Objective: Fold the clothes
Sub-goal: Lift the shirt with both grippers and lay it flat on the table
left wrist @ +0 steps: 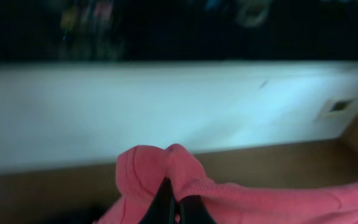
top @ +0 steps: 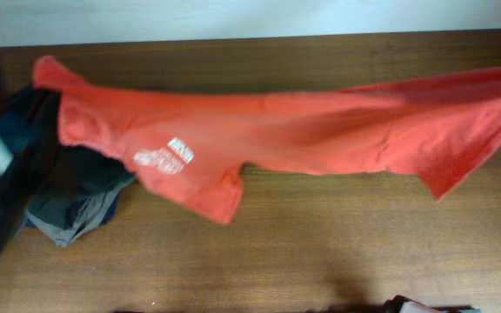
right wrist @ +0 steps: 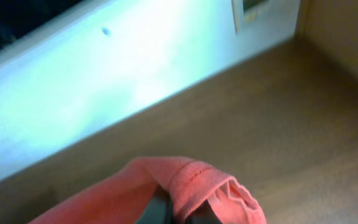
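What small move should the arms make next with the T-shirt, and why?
Probably lower it flat onto the table, clear of the dark garments that one end overlaps: the left gripper and right gripper each pinch the T-shirt, stretched between them.

The T-shirt is soft, matt red-orange cloth with a stitched hem; its white lettering looks flat and printed; the surface is brown wood, grained, faintly glossy; the dark garments are matt cloth; the wall is smooth white.
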Robot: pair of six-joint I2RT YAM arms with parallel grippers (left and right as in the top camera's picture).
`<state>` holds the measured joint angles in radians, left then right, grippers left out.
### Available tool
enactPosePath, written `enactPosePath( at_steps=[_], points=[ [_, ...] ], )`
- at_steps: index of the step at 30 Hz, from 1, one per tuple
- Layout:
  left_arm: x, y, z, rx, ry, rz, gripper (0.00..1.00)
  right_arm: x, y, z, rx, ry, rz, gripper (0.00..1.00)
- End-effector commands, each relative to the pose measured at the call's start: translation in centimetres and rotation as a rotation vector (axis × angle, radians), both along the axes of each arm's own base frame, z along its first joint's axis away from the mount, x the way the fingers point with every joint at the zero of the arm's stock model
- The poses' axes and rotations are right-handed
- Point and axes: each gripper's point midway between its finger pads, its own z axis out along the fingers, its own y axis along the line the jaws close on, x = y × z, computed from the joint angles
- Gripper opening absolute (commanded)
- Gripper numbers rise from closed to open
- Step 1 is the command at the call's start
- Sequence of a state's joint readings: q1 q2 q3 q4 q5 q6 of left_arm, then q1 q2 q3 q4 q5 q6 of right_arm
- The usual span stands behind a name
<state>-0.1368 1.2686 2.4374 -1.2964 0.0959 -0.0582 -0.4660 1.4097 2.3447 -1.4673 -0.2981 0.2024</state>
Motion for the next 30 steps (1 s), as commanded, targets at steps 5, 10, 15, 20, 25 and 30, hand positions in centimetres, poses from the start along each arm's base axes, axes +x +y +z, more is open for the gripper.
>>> enactPosePath(
  at_steps=[5,10,15,20,25,30],
  points=[
    [-3.7,-0.6,2.3,0.084,-0.107,-0.073,0.00,-4.7,1.5,4.5,-0.084,-0.119,-0.041,0.04],
    [-1.0,-0.6,0.1,0.097,-0.003,-0.061,0.00,-5.1,0.6,3.9,-0.094,-0.080,-0.092,0.04],
    [4.5,-1.4,-4.1,0.115,0.179,-0.070,0.00,-2.4,-0.8,0.4,-0.029,0.061,-0.085,0.04],
    [12.9,-2.5,-10.5,0.146,0.392,-0.084,0.00,2.5,-2.2,-4.4,0.080,0.222,-0.037,0.08],
    [21.3,-4.3,-18.5,0.148,0.578,-0.133,0.01,8.4,-4.0,-9.3,0.172,0.328,0.019,0.11],
    [29.5,-7.0,-26.2,0.110,0.634,-0.219,0.09,16.2,-5.2,-15.1,0.219,0.368,0.091,0.21]
  ],
)
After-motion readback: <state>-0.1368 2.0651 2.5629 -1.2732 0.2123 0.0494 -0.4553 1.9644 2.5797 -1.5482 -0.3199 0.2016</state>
